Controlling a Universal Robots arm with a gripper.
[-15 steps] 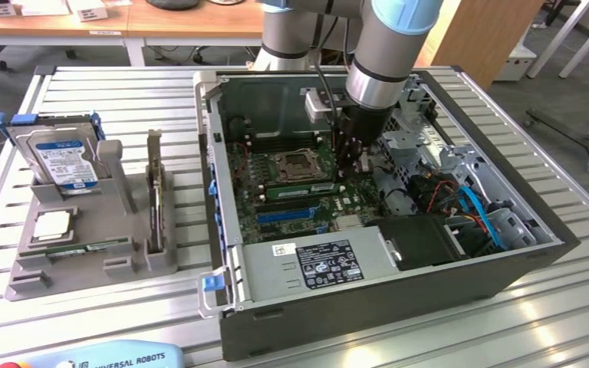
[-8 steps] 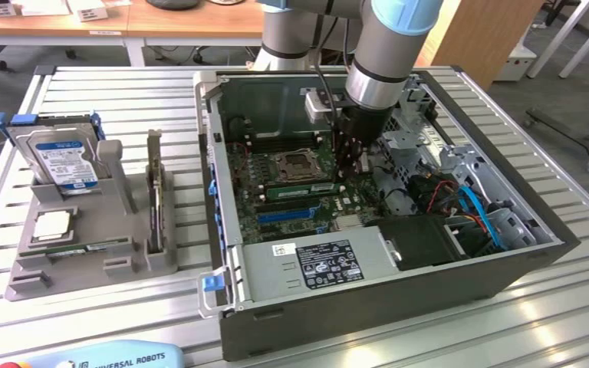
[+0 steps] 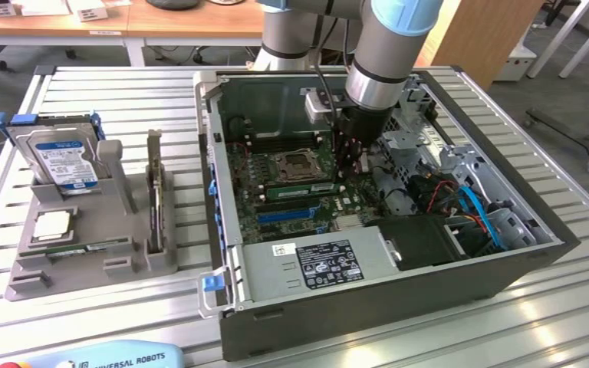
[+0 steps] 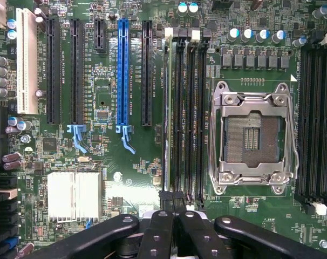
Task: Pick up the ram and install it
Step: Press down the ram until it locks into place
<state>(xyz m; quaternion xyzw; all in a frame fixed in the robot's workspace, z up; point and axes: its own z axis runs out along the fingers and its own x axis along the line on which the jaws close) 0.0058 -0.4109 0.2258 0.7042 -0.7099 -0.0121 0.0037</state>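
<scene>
The ram (image 4: 167, 108) stands on edge in the memory slot farthest from the empty processor socket (image 4: 253, 137), showing as a thin pale line. In the exterior view the ram (image 3: 294, 188) is a green strip on the motherboard just below the socket (image 3: 297, 163). My gripper (image 4: 172, 202) is shut, its black fingertips (image 4: 166, 200) together over one end of the stick. The stick's edge runs under one fingertip, not between the two. From outside, the gripper (image 3: 358, 170) reaches down into the open computer case (image 3: 212, 153).
Black empty memory slots (image 4: 190, 108) lie beside the stick, with expansion slots (image 4: 122, 70) further off. A power supply (image 3: 315, 264) and cables (image 3: 474, 207) crowd the case. On the exterior view's left, a grey fixture (image 3: 28, 284) holds a hard drive (image 3: 64, 157), a silver chip (image 3: 51, 224) and a dark card (image 3: 154, 192).
</scene>
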